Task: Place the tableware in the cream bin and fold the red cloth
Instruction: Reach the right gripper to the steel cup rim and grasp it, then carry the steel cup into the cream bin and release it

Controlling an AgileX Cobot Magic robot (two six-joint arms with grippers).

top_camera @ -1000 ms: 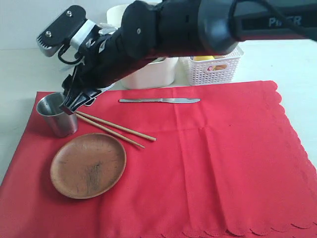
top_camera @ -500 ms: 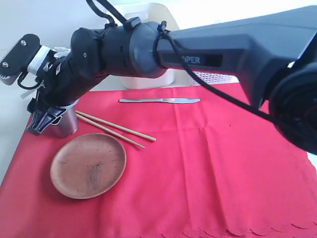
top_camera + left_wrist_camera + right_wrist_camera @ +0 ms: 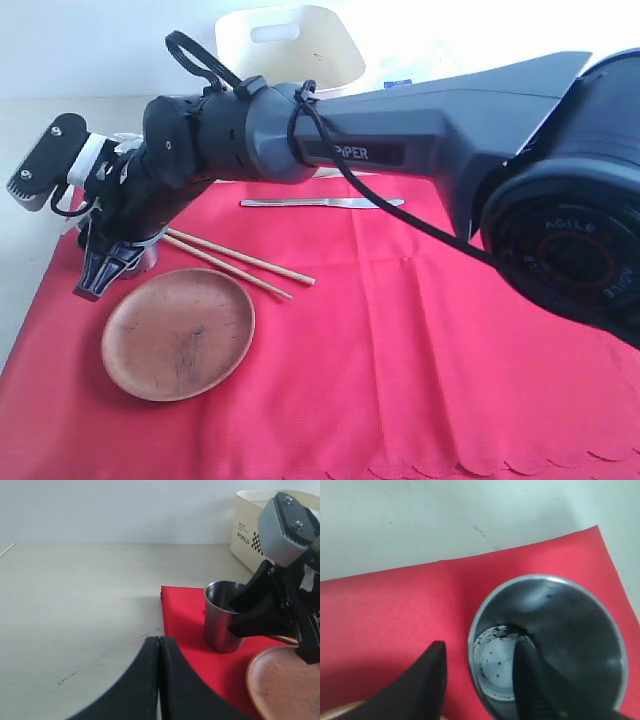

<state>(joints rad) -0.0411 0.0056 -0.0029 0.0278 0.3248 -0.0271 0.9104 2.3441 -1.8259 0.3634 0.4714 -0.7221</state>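
Note:
The steel cup (image 3: 547,630) stands on the red cloth (image 3: 450,330) near its far left corner. My right gripper (image 3: 480,680) is open and straddles the cup's wall, one finger inside and one outside. In the exterior view the right gripper (image 3: 103,270) hides the cup. Beside it lie the brown wooden plate (image 3: 178,333), the chopsticks (image 3: 240,263) and the metal knife (image 3: 320,203). The cream bin (image 3: 290,45) stands behind the cloth. My left gripper (image 3: 159,640) is shut and empty, well above bare table left of the cup (image 3: 222,617). Spoon and bowl are out of view.
The right arm (image 3: 400,140) stretches across the back of the cloth from the right and blocks the view behind it. Pale tabletop (image 3: 75,590) lies beyond the cloth's left edge. The cream bin (image 3: 250,530) stands just behind the cup.
The right arm has swung further left and its gripper has dropped down around the cup, which it now hides in the exterior view. Plate, chopsticks and knife have not moved.

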